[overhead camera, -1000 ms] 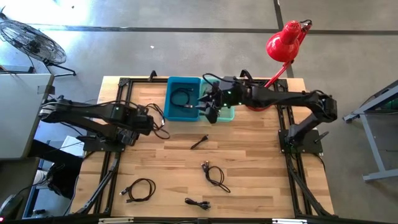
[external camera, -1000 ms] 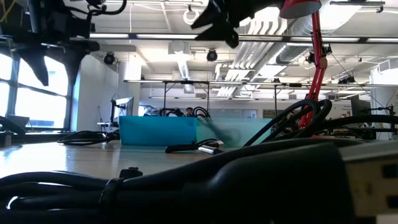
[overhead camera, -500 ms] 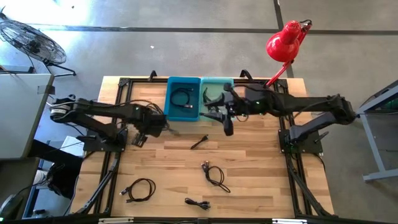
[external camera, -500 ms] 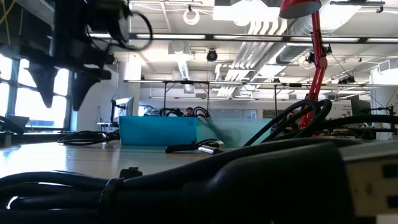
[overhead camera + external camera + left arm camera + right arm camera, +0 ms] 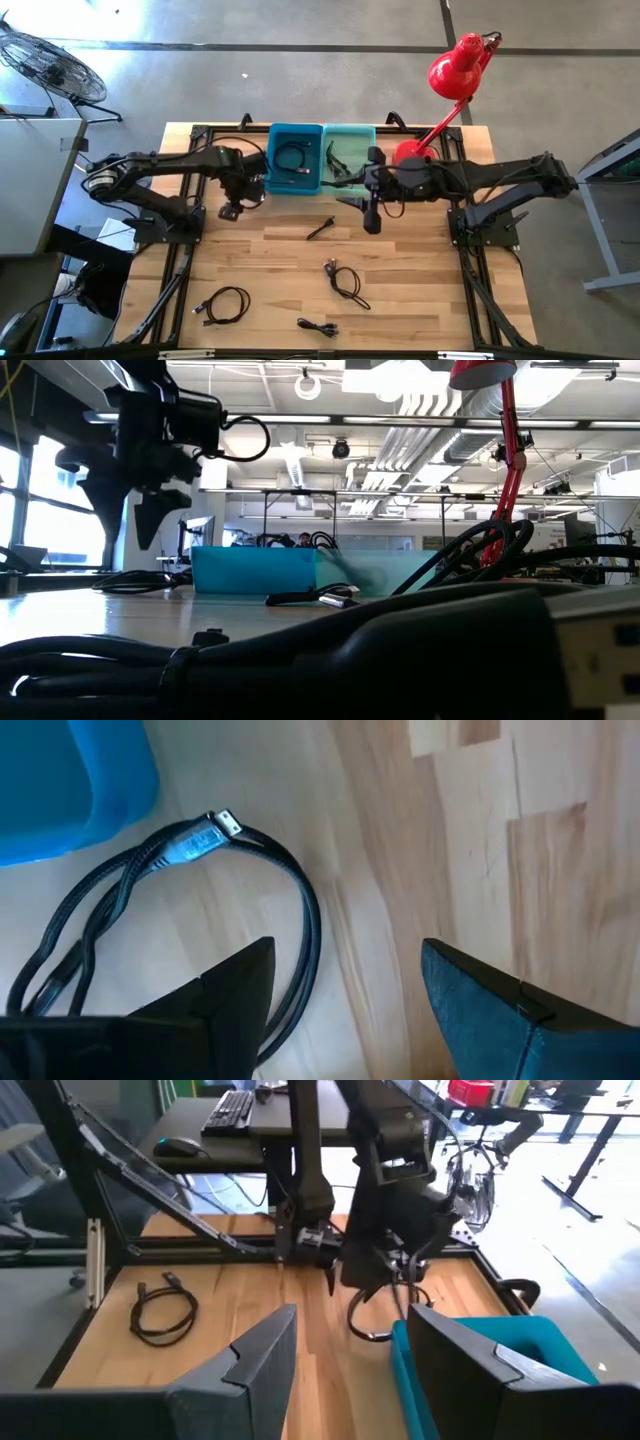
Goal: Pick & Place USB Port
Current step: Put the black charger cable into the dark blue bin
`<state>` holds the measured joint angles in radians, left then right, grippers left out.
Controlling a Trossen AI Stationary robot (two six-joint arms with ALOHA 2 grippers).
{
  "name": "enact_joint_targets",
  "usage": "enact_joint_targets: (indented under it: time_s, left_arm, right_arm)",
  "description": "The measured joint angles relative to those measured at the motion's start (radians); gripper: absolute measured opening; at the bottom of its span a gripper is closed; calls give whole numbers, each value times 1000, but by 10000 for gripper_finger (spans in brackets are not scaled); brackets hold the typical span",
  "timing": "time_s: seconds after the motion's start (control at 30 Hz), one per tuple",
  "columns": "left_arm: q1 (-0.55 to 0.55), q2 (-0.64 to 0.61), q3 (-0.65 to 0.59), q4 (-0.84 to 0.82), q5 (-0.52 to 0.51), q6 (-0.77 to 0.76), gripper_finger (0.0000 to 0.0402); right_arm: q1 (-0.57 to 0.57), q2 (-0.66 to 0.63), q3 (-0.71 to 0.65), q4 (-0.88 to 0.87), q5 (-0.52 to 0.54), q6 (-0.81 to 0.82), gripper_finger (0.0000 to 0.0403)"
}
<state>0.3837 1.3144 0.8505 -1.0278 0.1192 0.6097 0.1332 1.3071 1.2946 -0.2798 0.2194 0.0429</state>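
While the left gripper (image 5: 232, 207) hangs w/ fingers wide over a black USB cable (image 5: 180, 935) beside the blue bin (image 5: 295, 158) on the wood counter (image 5: 400, 280), the right gripper (image 5: 368, 212), fingers apart & empty, hovers mid-counter nr the teal bin (image 5: 350, 150).

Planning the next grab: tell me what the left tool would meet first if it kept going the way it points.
Judging by the left wrist view, the open left tool points down at the table, and the looped black cable beside the blue bin lies in line. It would probably meet that cable first, though depth is unclear.
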Motion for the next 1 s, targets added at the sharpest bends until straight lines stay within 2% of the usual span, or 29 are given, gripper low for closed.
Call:
enact_joint_targets:
  time_s: [0.3,0.5,0.67,0.87,1.0]
  left_arm:
    - [22,0,0,15,31,7,248]
    - [22,0,0,128,82,-133,248]
    - [22,0,0,166,51,-156,248]
    - [22,0,-59,162,95,-197,248]
    - [22,0,-113,194,50,-242,248]
  right_arm:
    - [15,0,-1,-2,36,0,183]
    - [15,0,-1,-2,36,0,183]
    - [15,0,-1,-2,36,1,183]
    - [15,0,-1,-11,36,8,183]
    - [15,0,-1,-15,36,9,183]
